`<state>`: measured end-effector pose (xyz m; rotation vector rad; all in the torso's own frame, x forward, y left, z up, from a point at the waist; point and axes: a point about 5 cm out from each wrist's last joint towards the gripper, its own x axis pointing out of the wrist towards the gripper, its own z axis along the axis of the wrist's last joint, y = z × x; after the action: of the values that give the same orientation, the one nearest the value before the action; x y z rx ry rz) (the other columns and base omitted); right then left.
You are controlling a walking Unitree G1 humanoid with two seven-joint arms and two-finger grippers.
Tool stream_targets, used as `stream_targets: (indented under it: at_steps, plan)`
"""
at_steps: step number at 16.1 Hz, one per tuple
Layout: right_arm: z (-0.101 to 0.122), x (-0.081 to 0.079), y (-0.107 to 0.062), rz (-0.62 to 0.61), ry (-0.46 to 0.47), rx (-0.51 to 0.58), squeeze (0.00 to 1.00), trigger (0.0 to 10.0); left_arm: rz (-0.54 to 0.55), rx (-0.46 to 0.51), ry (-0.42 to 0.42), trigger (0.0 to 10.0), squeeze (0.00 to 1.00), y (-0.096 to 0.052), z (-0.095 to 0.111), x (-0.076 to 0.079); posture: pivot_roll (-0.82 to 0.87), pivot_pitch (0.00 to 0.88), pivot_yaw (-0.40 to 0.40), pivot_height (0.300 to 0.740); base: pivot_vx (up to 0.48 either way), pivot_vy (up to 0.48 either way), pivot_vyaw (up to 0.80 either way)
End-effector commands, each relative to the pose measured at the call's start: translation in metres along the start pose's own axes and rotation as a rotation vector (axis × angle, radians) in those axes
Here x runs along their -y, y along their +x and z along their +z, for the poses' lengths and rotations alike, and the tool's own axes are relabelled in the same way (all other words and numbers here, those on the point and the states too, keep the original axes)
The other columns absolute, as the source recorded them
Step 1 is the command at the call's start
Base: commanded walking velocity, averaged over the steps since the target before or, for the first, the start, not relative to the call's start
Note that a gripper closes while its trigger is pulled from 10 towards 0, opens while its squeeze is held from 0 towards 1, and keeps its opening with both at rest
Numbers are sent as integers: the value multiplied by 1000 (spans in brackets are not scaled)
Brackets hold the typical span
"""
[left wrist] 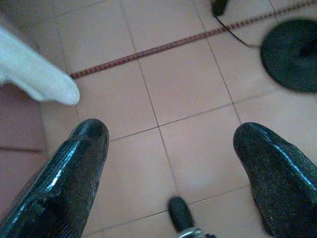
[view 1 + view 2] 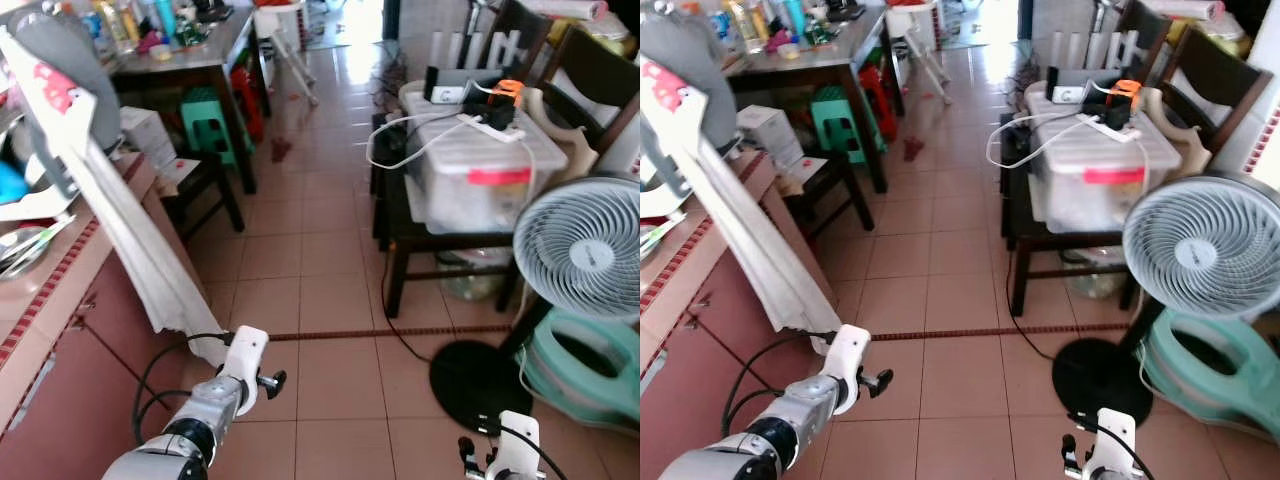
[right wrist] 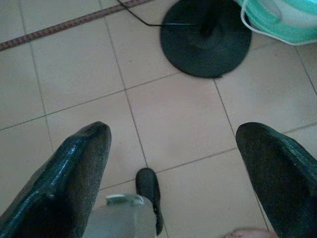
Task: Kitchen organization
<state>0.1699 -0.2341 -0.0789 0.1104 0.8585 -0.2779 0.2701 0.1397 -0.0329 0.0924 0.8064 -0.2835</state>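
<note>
Left gripper (image 1: 168, 144) jaws wide, holding nothing, over bare floor tiles (image 1: 188, 89); right gripper (image 3: 173, 148) same, jaws wide, nr the fan base (image 3: 205, 42). Both arms low, prob. just carried while walking, no grasp on. White cloth (image 2: 130, 240) drapes off the counter (image 2: 60, 300) at robot's left, where dishes are cut off at frame edge. Task's target unclear; counter clutter too cropped to ID.

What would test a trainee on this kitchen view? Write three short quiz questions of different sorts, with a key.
1. True or false: the left gripper is open over bare floor tiles.
2. What sits on the clear storage box? A) power strip B) kettle C) plate
3. Which appliance has the round black base beyond the right gripper?

Key: 1 true; 2 A; 3 the standing fan.
</note>
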Motion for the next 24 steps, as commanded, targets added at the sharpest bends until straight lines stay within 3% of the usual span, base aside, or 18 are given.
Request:
stream_targets:
  at_steps: [1, 24]
  plan:
    - [0, -14, 1, 47, 12, -1, 0, 10000, 26, -9, -12, 10000, 0, -2, 0, -9, 12, 0, 93, 740, 255, 0, 0]
    - [-3, -14, 0, 74, -76, 3, 0, 10000, 43, -47, 52, 10000, 0, -3, -7, -13, 10, 0, 94, 740, 379, 0, 0]
